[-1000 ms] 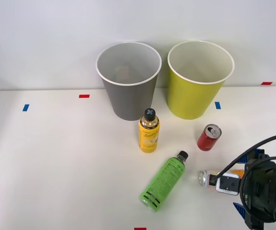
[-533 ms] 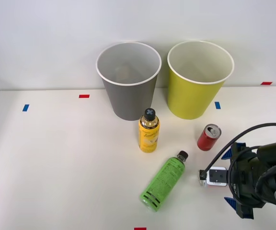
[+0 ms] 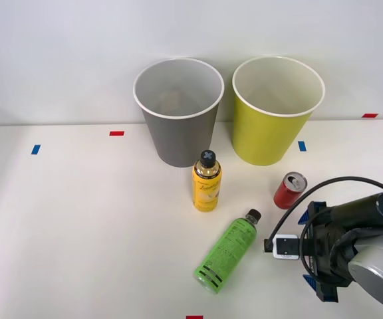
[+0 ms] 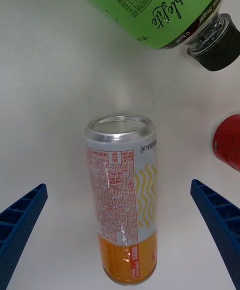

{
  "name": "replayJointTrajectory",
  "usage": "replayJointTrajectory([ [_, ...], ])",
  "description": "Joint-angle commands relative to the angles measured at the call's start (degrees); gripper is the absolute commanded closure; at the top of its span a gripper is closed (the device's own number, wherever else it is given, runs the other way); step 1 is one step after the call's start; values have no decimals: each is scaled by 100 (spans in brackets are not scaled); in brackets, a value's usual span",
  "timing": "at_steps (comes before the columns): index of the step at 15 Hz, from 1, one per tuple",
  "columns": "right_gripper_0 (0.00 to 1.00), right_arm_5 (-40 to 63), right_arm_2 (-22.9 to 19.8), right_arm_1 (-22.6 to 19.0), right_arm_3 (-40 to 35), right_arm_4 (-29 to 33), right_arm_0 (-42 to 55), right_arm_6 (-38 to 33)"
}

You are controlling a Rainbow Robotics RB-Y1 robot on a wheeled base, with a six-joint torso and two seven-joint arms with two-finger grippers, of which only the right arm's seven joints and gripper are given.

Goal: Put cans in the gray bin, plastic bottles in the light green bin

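Observation:
A slim orange, pink and white can (image 4: 122, 200) lies on its side on the table, silver top toward the green bottle (image 4: 150, 0). My right gripper (image 4: 119, 186) is open, one blue finger (image 4: 22, 225) on each side of the can and apart from it. In the front view the gripper (image 3: 304, 249) sits right of the lying green bottle (image 3: 227, 251) and hides the slim can. The red can (image 3: 289, 191) stands just behind it. The yellow bottle (image 3: 207, 181) stands upright before the gray bin (image 3: 178, 126) and the light green bin (image 3: 271, 133).
Both bins stand side by side at the table's back, against the wall. Blue and red tape marks (image 3: 116, 133) dot the white table (image 3: 78, 226). The red can (image 4: 227, 142) is close to one finger in the wrist view.
The right arm has moved left toward the green bottle, and its wrist now covers the slim can in the front view. The bottles, red can and bins have not moved.

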Motion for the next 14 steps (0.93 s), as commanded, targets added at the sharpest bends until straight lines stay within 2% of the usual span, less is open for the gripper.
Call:
replayJointTrajectory([
  [1,0,-2,103,324,365,279,-137,51],
  [4,0,-2,252,386,453,578,-207,60],
  [9,0,-2,270,403,620,666,-233,51],
  [14,0,-46,279,614,849,780,-260,51],
])
